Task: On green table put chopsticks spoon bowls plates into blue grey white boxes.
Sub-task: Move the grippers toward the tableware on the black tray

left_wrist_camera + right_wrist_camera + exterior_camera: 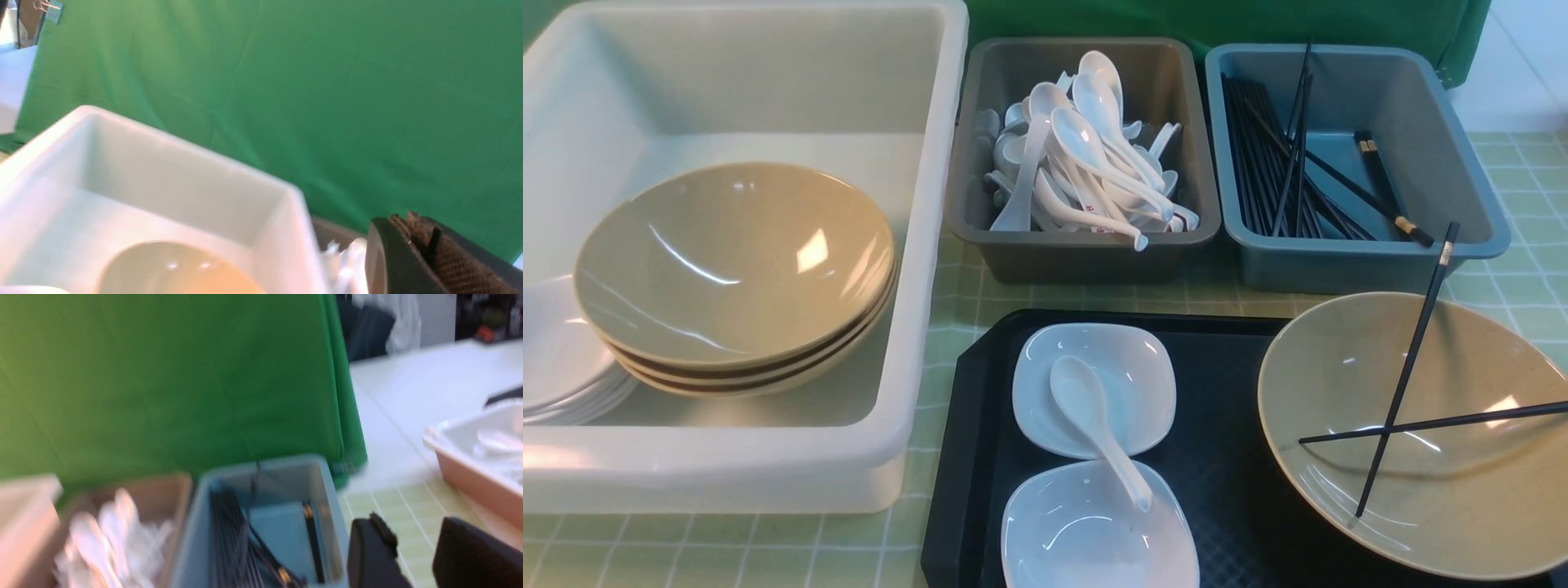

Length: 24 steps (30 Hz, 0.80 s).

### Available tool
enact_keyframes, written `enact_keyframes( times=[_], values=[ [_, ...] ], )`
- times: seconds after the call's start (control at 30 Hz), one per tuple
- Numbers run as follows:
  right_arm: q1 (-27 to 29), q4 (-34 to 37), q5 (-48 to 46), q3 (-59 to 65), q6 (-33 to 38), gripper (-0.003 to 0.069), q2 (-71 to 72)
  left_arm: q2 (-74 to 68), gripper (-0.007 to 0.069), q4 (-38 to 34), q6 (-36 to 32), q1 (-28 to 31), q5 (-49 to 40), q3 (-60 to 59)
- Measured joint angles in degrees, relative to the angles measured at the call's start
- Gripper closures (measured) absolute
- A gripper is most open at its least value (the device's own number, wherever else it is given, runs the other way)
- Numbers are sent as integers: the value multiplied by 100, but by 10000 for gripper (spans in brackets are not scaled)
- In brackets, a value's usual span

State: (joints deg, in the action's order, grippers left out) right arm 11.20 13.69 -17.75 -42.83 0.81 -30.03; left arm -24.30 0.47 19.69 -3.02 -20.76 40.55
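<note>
Three glossy tan bowls (735, 261) nest in the smooth white plastic box (931, 245) left of the grey box (1086, 257), beside a stack of thin white plates (564, 367). My left pincer (408, 228) looks over the white box's corner next to the grey box, its mesh-textured pads pressed together on nothing. The grey box, a rectangular tub, is heaped with shiny white spoons (1086, 155). Just right of it, the blue box (1339, 265) holds slim black chopsticks (1274, 171), some gold-banded. In front of the grey box a black tray (1225, 408) with a diamond-patterned floor carries two rounded-square white dishes (1131, 367), a white spoon (1094, 425) lying across both. Further right on the tray sits a wide tan bowl (1462, 506) with two black chopsticks (1409, 367) crossed in it. My right pincer (416, 559) hovers right of the blue box over the green checked tablecloth (408, 506), jaws parted and empty.
</note>
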Motion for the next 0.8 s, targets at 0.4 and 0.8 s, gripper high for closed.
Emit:
enact_keyframes(
  times=[0.4,0.8],
  values=[
    [-531,200,-1528,322,151,423,-912,0,626,-510,-621,-179,-894,-1005],
    [-1143,417,-3071,335,811,412,-1915,-458,626,-2628,-3124,-2140,-764,-1135]
  ],
)
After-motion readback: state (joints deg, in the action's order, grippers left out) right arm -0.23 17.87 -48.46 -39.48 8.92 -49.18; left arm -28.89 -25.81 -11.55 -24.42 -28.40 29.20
